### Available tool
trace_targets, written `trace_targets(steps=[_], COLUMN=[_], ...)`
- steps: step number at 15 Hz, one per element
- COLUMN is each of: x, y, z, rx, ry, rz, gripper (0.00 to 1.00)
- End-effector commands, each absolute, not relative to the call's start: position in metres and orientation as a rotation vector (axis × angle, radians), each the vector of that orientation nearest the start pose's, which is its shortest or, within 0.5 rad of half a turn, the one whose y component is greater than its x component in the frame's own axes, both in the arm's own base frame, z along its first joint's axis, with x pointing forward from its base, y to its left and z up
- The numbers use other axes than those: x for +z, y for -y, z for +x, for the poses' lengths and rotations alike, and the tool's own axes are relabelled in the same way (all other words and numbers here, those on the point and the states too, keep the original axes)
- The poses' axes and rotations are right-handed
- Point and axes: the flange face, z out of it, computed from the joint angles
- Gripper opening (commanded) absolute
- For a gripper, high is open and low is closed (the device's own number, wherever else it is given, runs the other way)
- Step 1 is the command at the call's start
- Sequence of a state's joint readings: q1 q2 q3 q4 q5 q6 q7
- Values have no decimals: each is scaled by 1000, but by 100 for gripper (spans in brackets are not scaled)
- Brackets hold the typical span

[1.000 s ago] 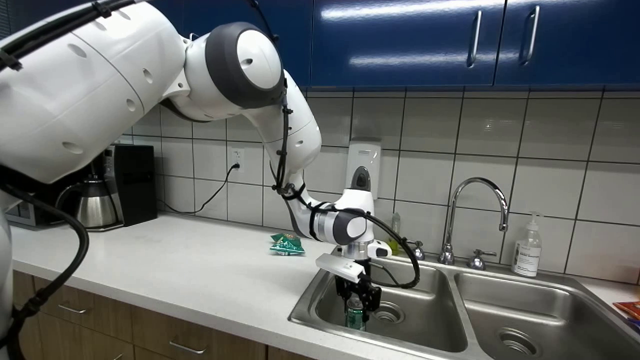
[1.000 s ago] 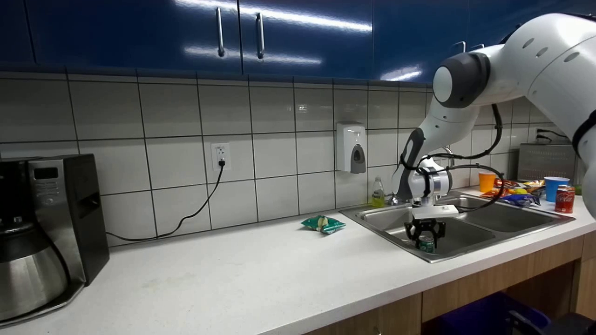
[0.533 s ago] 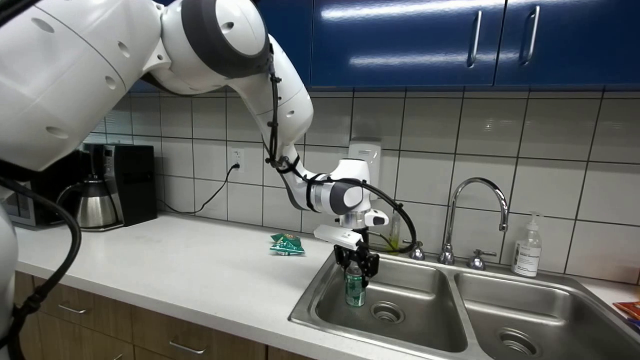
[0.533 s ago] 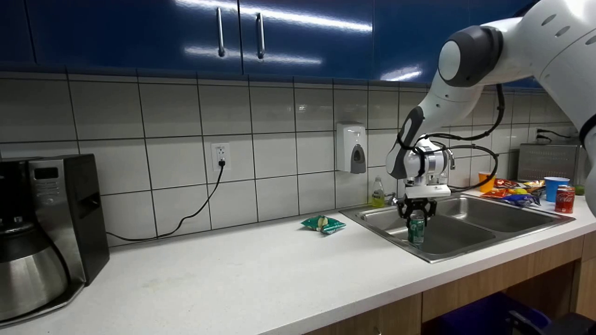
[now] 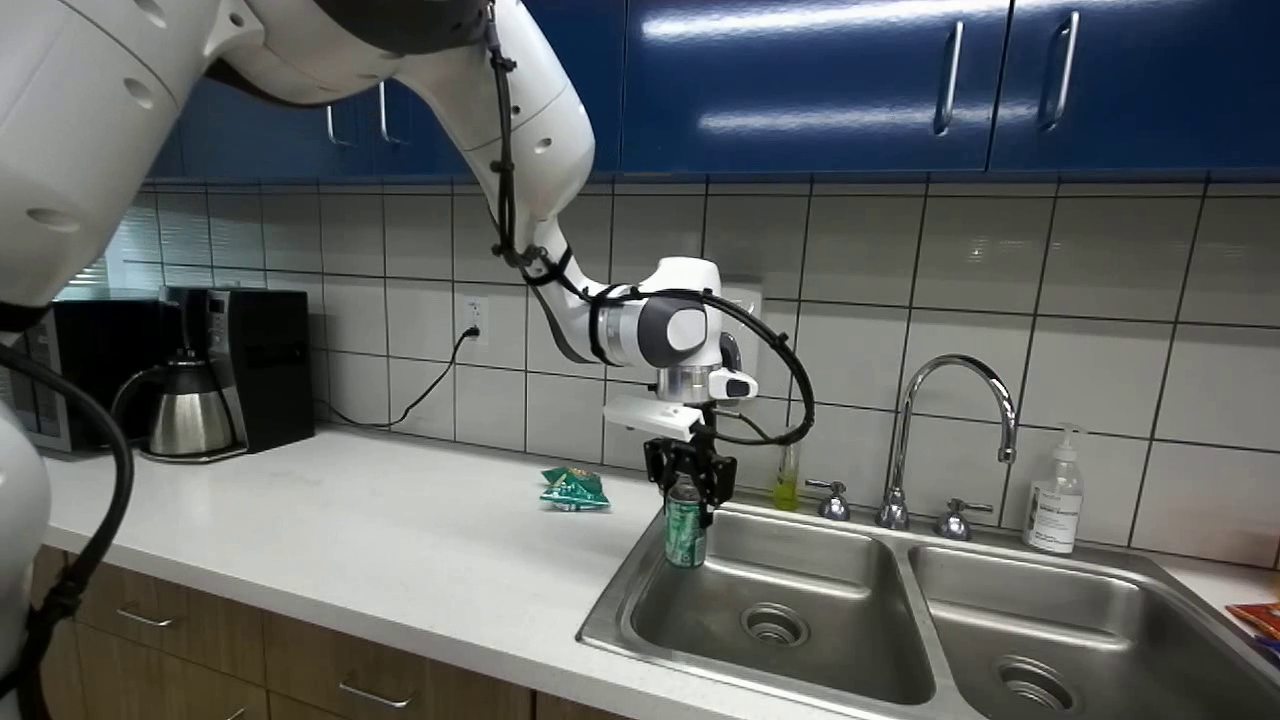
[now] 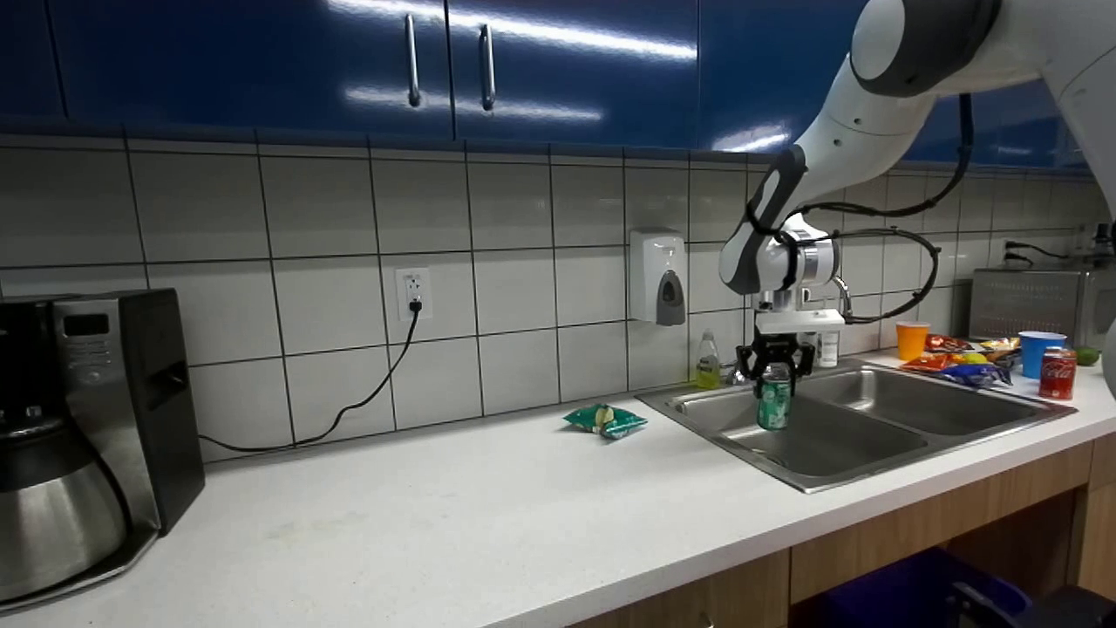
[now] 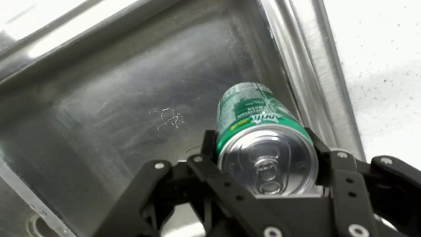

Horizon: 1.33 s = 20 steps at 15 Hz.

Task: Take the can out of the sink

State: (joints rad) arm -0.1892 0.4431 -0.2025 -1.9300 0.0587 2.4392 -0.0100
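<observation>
A green Sprite can shows in both exterior views [image 5: 685,535] [image 6: 773,408] and in the wrist view [image 7: 253,102], where its silver top faces me. My gripper [image 5: 684,488] is shut on the can's upper end, with one black finger on each side of it, as the wrist view [image 7: 263,144] shows. The can hangs upright, raised above the floor of the steel sink [image 5: 850,650], over the basin nearer the long counter. In the wrist view it is close to the sink's side wall and rim [image 7: 315,65].
The white counter [image 6: 436,506] adjoins the sink, with a green snack bag [image 6: 606,420] by the wall. The faucet [image 5: 905,430] and a soap bottle [image 5: 1055,500] stand behind the basins. A red Coke can [image 6: 1058,373], cups and snack bags stand beyond the sink.
My gripper has risen with the green can, lifting it from low in the basin to about rim height. It has also shifted slightly toward the long counter.
</observation>
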Motion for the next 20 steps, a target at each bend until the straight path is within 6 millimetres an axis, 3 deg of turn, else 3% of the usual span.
trace_targets(steps=[1, 7, 12, 16, 20], x=[294, 296, 285, 272, 261], y=[199, 118, 59, 35, 29], z=[569, 559, 551, 546, 541], rx=[-60, -31, 7, 47, 78], ry=[-566, -328, -156, -93, -83], rz=[-3141, -3171, -3181, -3186, -3184], gripper=[39, 39, 39, 39, 39])
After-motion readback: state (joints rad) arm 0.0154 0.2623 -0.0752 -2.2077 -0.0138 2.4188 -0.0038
